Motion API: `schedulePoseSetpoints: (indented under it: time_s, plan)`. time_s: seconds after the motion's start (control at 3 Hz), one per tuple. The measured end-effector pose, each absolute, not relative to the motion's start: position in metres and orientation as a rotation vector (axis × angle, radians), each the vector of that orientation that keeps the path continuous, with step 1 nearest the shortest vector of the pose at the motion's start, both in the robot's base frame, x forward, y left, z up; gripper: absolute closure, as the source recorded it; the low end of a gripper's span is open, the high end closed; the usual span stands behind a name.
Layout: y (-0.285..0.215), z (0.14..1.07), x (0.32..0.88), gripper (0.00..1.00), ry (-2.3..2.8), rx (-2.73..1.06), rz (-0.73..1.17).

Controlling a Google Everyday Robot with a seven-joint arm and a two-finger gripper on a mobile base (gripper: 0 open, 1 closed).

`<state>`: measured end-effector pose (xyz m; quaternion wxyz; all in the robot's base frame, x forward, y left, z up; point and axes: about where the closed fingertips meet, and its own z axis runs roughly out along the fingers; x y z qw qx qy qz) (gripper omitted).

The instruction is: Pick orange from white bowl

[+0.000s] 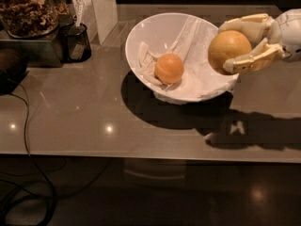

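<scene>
Tool (225, 47) is located at the right edge of the view, above the tabletop (80, 112). It has two fingers (254, 59), cream to pale yellow, matte, thick and blunt-tipped. The lower finger has a small dark hole in its smooth side. The upper finger is smooth too, with a rounded, padded face. Both join a bulbous, glossy white housing (289, 29), shaded grey underneath. The frame edge cuts off the arm behind the housing.
</scene>
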<state>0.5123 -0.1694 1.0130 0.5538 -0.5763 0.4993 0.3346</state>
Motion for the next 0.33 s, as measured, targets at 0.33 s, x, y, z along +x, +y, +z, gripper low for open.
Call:
schedulePoseSetpoints:
  time_s: [0.33]
  plan:
    - [-0.1693,1.0134,0.5122,1.00,1.179,-1.362,0.791]
